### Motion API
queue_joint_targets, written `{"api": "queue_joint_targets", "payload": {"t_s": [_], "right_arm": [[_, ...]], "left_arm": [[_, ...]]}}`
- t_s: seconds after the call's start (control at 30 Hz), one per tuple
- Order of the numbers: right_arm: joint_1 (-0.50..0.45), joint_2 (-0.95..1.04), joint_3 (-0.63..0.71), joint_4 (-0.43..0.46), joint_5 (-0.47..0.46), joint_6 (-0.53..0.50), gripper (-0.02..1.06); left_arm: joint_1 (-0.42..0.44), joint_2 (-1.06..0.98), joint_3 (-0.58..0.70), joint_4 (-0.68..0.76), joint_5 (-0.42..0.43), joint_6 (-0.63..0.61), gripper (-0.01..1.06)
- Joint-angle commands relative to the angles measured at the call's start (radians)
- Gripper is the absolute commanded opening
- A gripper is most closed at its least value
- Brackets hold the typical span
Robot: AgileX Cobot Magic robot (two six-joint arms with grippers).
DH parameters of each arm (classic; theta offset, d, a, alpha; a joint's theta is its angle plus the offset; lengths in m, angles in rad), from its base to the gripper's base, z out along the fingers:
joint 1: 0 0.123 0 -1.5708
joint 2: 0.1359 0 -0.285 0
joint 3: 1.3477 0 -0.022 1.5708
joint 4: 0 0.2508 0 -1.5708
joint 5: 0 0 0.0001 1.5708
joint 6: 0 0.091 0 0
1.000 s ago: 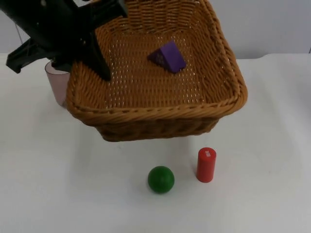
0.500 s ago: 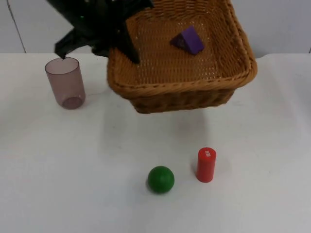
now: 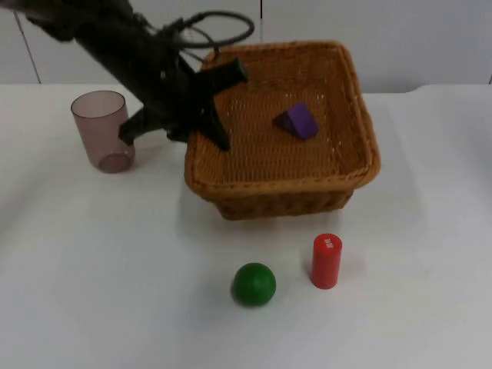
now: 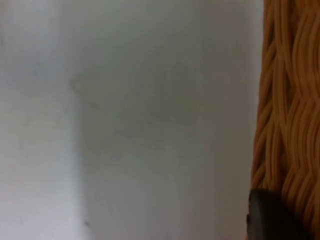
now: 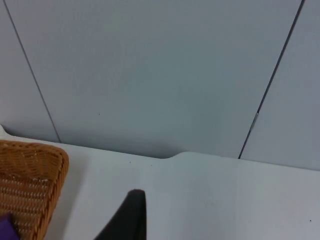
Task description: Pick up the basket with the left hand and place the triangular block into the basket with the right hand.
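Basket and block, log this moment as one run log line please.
left gripper: shut on wicker basket left rim | purple triangular block: inside basket | right gripper: waiting off to the side | green ball, red cylinder, cup: on table

— What was hidden in the top view?
— The left claw [image 3: 206, 104] covered part of the basket [image 3: 307, 184] rim, and its far finger lay behind the wall, so its grip could not be read.
— And the wrist views?
— The left wrist view cut the basket's weave [image 4: 290, 100] at the edge. The right wrist view cut off the triangular block [image 5: 6, 227] to a purple sliver, and one dark fingertip [image 5: 131, 215] of the right claw showed, its spread unreadable.
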Motion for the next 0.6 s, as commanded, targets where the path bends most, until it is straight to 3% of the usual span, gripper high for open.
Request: {"api": "queue_joint_targets", "payload": {"t_s": [0.0, 0.33, 0.57], "right_arm": [[-0.004, -0.012, -0.002, -0.008, 0.000, 0.000, 1.05], [-0.004, -0.012, -0.002, -0.008, 0.000, 0.000, 1.05], [-0.004, -0.012, -0.002, -0.008, 0.000, 0.000, 1.05]], "left_arm": [[0.006, 0.012, -0.012, -0.068, -0.022, 0.028, 0.00], [0.006, 0.077, -0.012, -0.075, -0.103, 0.040, 0.00], [0.009, 0.101, -0.012, -0.077, -0.105, 0.040, 0.00]]}}
